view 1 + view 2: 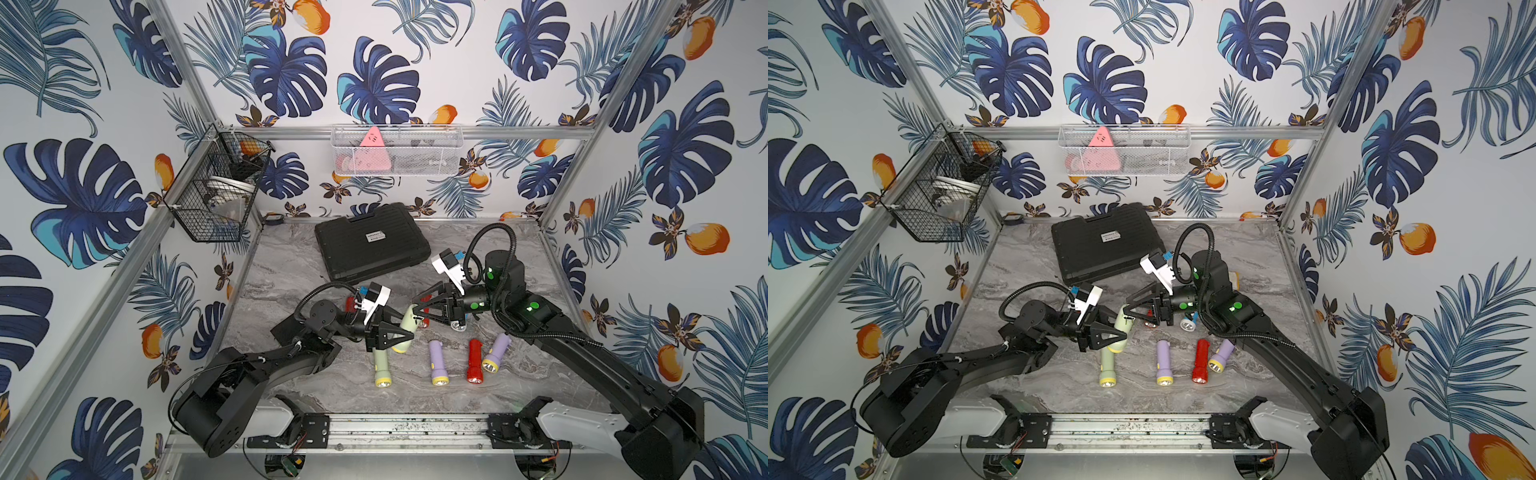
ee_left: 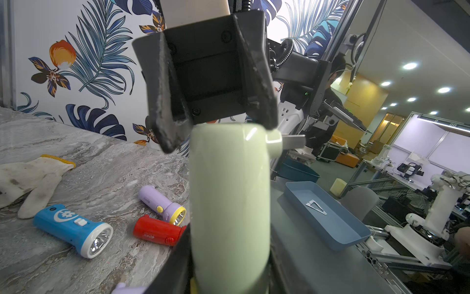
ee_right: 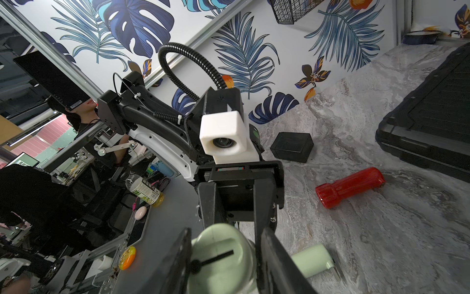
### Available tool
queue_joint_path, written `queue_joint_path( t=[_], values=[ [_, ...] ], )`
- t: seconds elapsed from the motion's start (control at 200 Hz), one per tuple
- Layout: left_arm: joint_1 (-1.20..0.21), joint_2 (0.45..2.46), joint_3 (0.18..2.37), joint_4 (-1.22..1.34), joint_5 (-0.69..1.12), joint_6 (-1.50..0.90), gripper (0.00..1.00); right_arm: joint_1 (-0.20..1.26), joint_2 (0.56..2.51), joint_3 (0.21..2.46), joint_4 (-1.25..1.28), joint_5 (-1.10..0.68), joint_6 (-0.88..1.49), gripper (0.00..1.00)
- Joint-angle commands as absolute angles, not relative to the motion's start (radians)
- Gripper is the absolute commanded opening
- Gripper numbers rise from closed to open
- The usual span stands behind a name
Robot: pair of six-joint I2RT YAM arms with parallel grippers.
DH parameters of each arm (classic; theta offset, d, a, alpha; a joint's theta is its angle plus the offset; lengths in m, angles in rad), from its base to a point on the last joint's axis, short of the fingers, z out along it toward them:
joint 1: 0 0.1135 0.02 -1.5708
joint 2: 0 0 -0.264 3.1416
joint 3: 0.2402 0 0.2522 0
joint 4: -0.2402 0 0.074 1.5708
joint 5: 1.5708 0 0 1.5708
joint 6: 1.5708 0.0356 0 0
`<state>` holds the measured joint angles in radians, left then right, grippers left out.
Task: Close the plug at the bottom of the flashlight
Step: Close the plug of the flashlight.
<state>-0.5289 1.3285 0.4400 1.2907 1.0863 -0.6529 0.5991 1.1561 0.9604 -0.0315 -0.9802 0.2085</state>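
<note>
Flashlight status: pale green flashlight (image 1: 409, 321) is held clear of the marble table (image 1: 291, 266), over its middle, tilted with the bottom end toward the far right. Left gripper (image 1: 405, 334) is clamped across its body. Right gripper (image 1: 417, 307) meets it from the right, and its jaws straddle the bottom end, one on each side. Left wrist view: one finger (image 2: 263, 101) touches the corner of that end; cannot tell whether both pads press.

Plug (image 2: 274, 139) stands out sideways from the bottom end, metal prongs (image 2: 293, 140) exposed, not folded in.

On the table, near side: second green flashlight (image 1: 381, 365) just under the left gripper, then to the right purple flashlight (image 1: 438, 363), red flashlight (image 1: 474, 360) and second purple flashlight (image 1: 496, 353). Black case (image 1: 370, 243) lies at the far side, closed.
</note>
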Motion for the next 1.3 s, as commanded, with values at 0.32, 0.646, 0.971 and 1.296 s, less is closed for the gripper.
queue_joint_path(
  t=[0.32,0.646,0.971,1.296],
  values=[
    [-0.475,1.315,0.457,1.539,1.044,-0.736,0.0,0.652,1.192,0.912,-0.045,-0.924,0.235,0.41],
    [-0.444,1.281,0.47,1.539,1.051,-0.752,0.0,0.67,1.213,0.91,-0.06,-0.92,0.221,0.24],
    [-0.416,1.229,0.509,1.481,1.08,-0.744,0.0,0.673,1.205,0.899,-0.084,-0.923,0.201,0.11],
    [-0.415,1.213,0.5,1.459,1.094,-0.741,0.0,0.673,1.197,0.925,-0.122,-0.888,0.171,0.0]
  ],
)
